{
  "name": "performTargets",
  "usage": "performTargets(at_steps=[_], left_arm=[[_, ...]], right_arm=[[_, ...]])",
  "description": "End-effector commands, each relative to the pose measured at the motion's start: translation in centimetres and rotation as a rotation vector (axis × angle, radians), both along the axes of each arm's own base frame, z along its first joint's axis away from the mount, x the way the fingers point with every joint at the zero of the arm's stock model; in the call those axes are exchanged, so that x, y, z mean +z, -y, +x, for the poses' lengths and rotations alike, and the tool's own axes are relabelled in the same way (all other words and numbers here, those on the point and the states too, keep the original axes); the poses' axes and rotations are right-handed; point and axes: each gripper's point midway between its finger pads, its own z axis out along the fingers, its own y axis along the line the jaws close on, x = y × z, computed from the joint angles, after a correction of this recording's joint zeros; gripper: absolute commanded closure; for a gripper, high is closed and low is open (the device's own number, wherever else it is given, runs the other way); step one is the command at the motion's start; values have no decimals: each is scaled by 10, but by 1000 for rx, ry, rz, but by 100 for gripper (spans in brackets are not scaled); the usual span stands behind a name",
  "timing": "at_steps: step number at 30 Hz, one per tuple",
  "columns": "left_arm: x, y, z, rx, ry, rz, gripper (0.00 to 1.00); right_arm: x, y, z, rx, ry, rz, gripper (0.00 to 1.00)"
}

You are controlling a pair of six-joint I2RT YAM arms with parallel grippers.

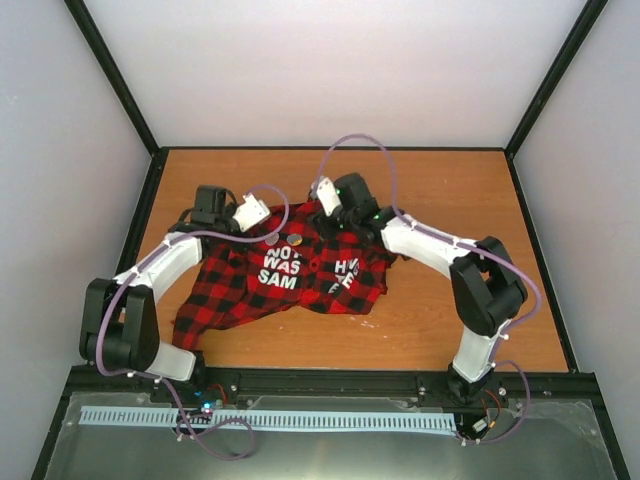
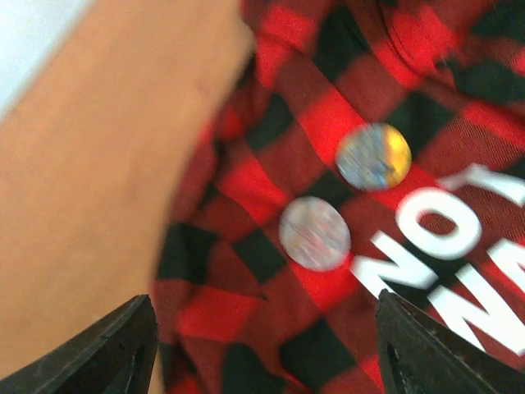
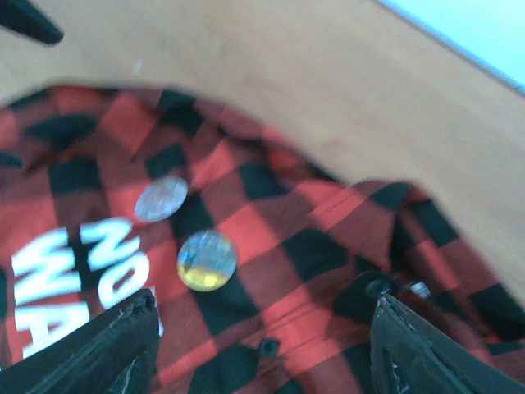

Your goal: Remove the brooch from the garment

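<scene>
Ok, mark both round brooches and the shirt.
silver brooch (image 2: 314,233), left wrist view, its centre.
yellow-tinged brooch (image 2: 373,156), left wrist view, its centre.
shirt (image 2: 246,187), left wrist view, a red check.

Both wrist pictures were smeared, so the faces of the two round badges on the flannel shirt (image 1: 240,285) could not be read. The silvery badge (image 2: 314,233) showed only grey mottling and the yellow-and-blue badge (image 2: 373,156) only patches of colour; from above, both were too small to make out. The white lettering (image 2: 443,246) ran off the right edge of the left wrist view and the left edge of the right wrist view. The left gripper (image 2: 262,361) and right gripper (image 3: 262,353) showed only dark fingers cut off by the bottom edge. From above, part of the shirt's far edge lay hidden under both wrists, and the right-hand lettering (image 1: 345,272) was creased beyond reading.
</scene>
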Motion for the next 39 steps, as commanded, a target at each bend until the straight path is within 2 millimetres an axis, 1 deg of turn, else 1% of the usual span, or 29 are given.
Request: performTargets(at_steps=[1,3,5,9,11,14,17,19,24,26,30,32,35,39], left_arm=[[-47,-3,-28,0,-145,-4,28],[-62,-11,-31,40,-187,12,31],[-72,-22,-32,85,-233,1,32],[-86,-41,-31,154,-293,-4,37],[-93,-46,-32,171,-308,5,38],[-101,-50,-37,186,-325,4,38],[-106,-55,-39,204,-330,6,39],[-107,-62,-38,229,-329,4,40],[-112,-84,-33,278,-342,-20,41],[-111,-87,-32,282,-341,-35,41],[-109,-85,-29,273,-336,-53,41],[-108,-86,-28,273,-332,-49,41],[-105,-88,-26,270,-317,-32,41],[-94,-90,-23,264,-291,-40,41]], right_arm=[[-47,-16,-25,237,108,-130,30],[-56,-20,-34,323,207,-187,29],[-62,-23,-37,389,298,-239,28],[-80,-23,-27,462,408,-369,27],[-89,-25,-24,500,453,-414,27],[-96,-30,-24,574,539,-467,27],[-102,-34,-17,595,588,-505,28],[-107,-39,-17,619,613,-522,29],[-118,-54,-24,692,666,-554,31],[-120,-59,-24,700,694,-572,32],[-127,-67,-26,720,729,-612,35],[-130,-68,-22,711,737,-639,38],[-135,-69,-15,695,738,-670,43],[-135,-71,-6,660,755,-682,59]])
